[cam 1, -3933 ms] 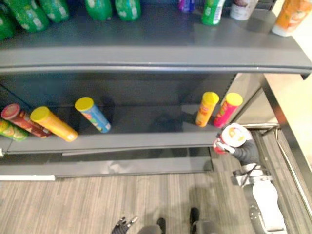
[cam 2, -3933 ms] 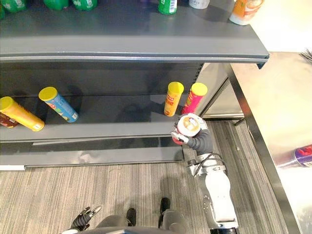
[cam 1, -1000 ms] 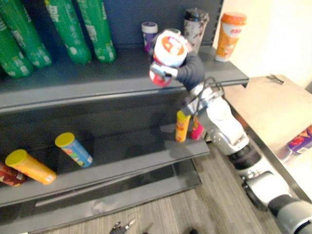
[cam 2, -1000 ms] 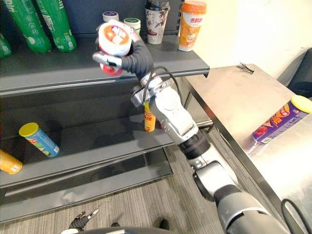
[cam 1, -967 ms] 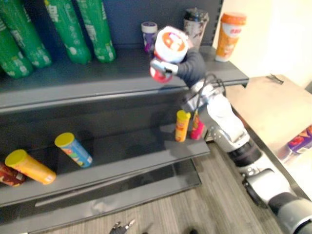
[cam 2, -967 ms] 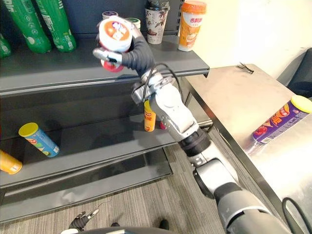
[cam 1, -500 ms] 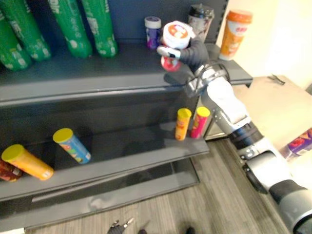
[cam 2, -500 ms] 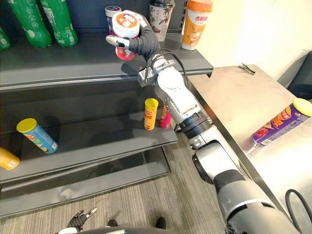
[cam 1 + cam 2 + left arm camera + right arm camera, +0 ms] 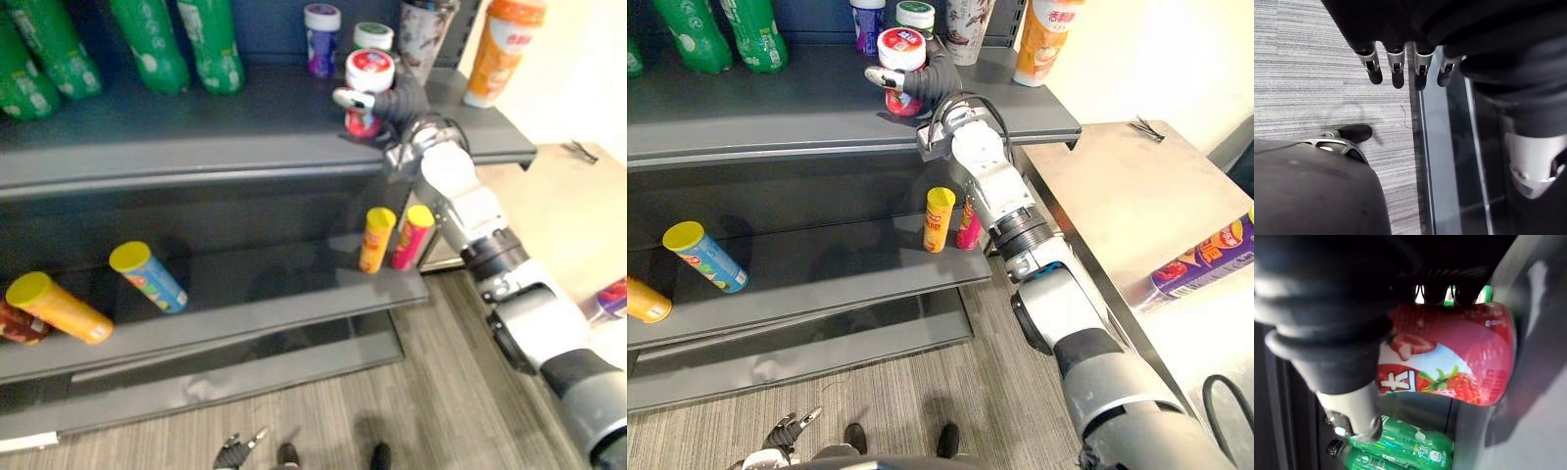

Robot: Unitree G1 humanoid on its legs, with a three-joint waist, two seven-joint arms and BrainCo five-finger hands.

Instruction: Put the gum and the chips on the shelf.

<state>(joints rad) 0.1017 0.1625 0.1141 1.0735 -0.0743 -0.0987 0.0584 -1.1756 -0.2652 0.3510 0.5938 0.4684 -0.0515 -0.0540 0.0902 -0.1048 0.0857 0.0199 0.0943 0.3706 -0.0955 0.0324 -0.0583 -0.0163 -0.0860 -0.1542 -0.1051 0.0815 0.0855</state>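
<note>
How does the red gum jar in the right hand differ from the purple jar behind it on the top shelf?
The red gum jar is clasped by the right hand, while the purple jar stands free. The red gum jar is near the front edge of the top shelf, and the purple jar is at the back. One body is red, the other purple. Both are upright and lidded.

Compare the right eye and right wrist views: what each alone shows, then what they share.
Right eye view: a yellow can and a blue can on the lower shelf, a purple can on the steel table. Right wrist view: strawberry print on the side of the gum tub. Both: the right hand curled round that tub, green bottles.
</note>
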